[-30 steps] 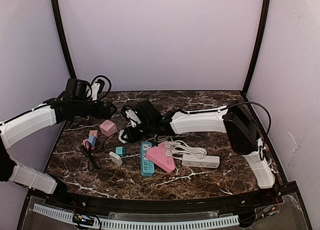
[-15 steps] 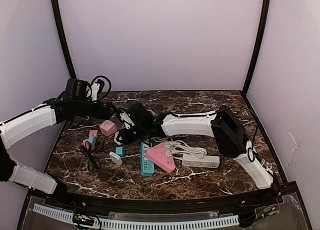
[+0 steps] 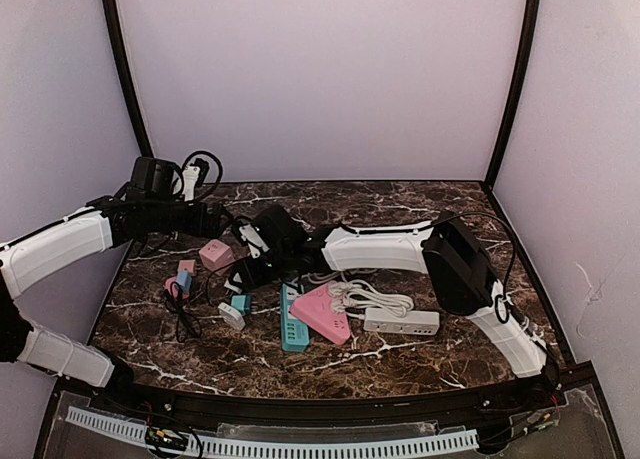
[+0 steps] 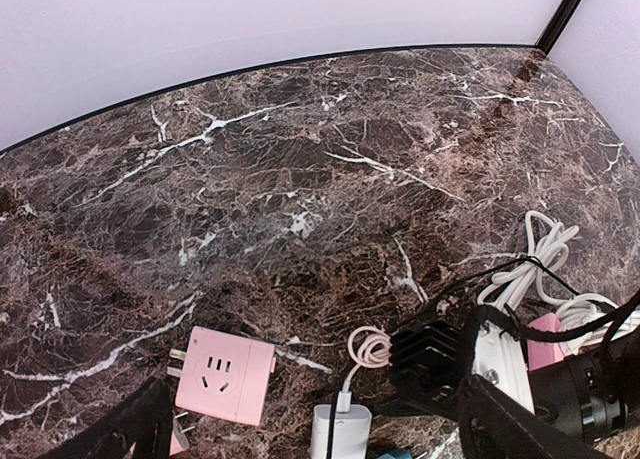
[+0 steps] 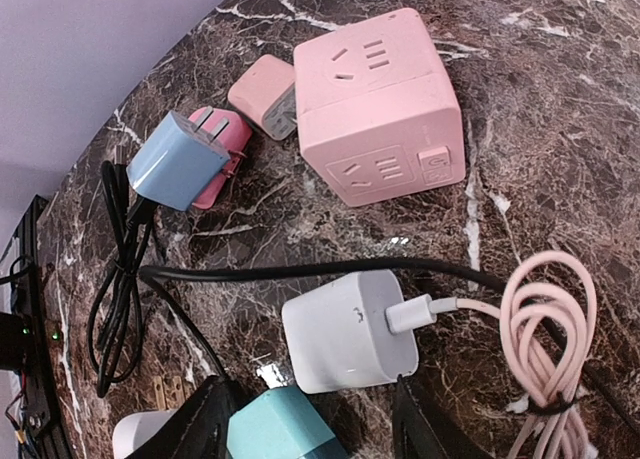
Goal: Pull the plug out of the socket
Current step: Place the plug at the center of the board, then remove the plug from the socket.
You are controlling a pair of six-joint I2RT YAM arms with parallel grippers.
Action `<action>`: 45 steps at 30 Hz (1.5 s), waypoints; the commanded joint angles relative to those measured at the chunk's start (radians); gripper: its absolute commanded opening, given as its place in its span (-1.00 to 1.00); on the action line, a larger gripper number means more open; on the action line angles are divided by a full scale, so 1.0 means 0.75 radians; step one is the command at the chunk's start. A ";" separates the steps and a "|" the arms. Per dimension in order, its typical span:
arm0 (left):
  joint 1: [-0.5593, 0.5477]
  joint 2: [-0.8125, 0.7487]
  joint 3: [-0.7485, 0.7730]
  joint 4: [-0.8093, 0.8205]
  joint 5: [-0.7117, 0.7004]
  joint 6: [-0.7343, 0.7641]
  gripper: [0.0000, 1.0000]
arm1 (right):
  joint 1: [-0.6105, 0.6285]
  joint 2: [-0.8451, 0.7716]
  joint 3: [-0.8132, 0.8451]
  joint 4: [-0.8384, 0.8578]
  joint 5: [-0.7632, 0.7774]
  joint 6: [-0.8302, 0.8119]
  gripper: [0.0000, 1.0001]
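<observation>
A white charger with a coiled pink cable lies on the marble, its end against a teal block. My right gripper is open, low over them, with the teal block between its fingers and the charger just ahead. In the top view the right gripper is left of centre, beside the pink cube socket. My left gripper is open and empty, held above the table, looking down on the charger and the pink cube. A blue plug sits against a small pink adapter, its prongs bare.
A black cable runs across just behind the charger. A green power strip, a pink triangular strip, a white strip and a white cable coil lie at centre. A white plug lies nearer.
My right arm has reached further left and its gripper has come down over the white charger and teal block. The left arm has not moved.
</observation>
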 commanded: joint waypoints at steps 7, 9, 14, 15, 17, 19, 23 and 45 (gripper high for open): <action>0.003 -0.011 -0.001 -0.021 -0.004 0.008 0.96 | 0.032 -0.263 -0.189 0.053 0.035 -0.045 0.48; 0.003 -0.003 -0.001 -0.018 -0.006 0.008 0.96 | 0.039 -0.366 -0.296 0.126 0.009 -0.037 0.57; 0.003 0.015 0.004 -0.047 -0.021 0.004 0.96 | 0.090 -0.620 -0.599 0.244 0.102 -0.022 0.71; 0.003 0.013 0.002 -0.046 -0.014 0.000 0.96 | 0.093 -0.663 -0.653 0.260 0.104 -0.010 0.72; 0.003 0.015 0.001 -0.040 0.005 -0.007 0.96 | 0.093 -0.746 -0.742 0.273 0.108 0.019 0.72; 0.003 0.020 -0.003 -0.045 0.008 -0.007 0.95 | 0.096 -0.829 -0.831 0.265 0.132 0.039 0.72; 0.002 0.047 -0.011 -0.046 0.071 -0.047 0.94 | 0.092 -0.968 -0.956 0.177 0.184 0.035 0.74; -0.419 0.024 -0.457 0.436 0.172 -0.855 0.80 | 0.209 -1.349 -1.439 -0.033 0.603 0.182 0.74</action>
